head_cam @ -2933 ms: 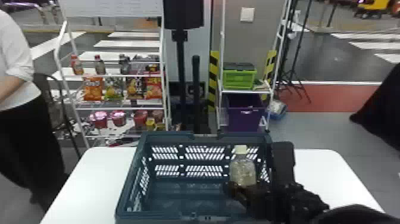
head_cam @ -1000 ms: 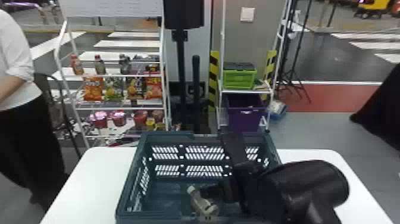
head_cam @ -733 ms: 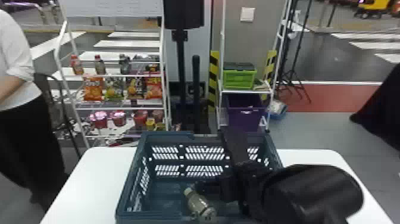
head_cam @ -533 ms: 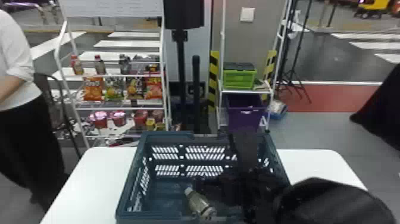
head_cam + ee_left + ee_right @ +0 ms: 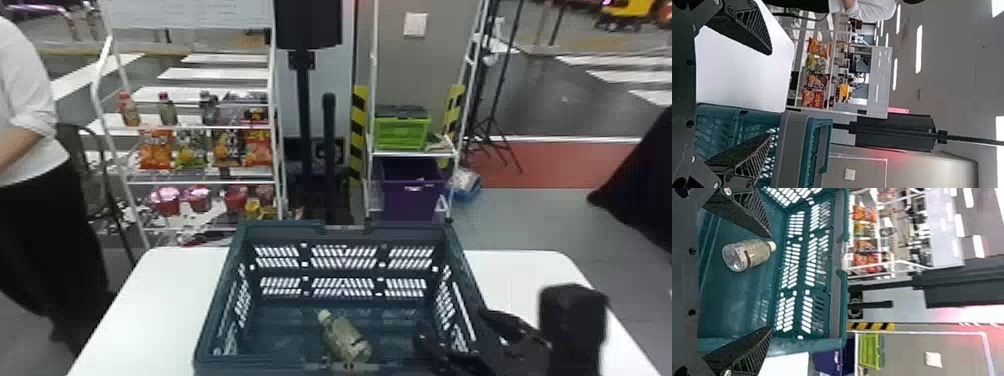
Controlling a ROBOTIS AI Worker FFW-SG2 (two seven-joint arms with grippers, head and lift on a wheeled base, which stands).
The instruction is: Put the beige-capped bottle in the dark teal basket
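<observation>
Beige-capped bottle (image 5: 346,339) lying within your dark teal basket (image 5: 410,232); right claw (image 5: 450,321), left claw (image 5: 770,94): both wide.

Basket (image 5: 280,228) on bench (image 5: 170,295), mid-width. Bottle (image 5: 345,341) lying on basket floor, close to near wall, cap end pointing far-left. Behind bench, left: rack (image 5: 278,165); small bottles (image 5: 167,111) above snack bags (image 5: 156,151), cups (image 5: 199,200) below. Behind, right: shelf unit (image 5: 411,154), crate (image 5: 401,134) above bin (image 5: 412,202).
</observation>
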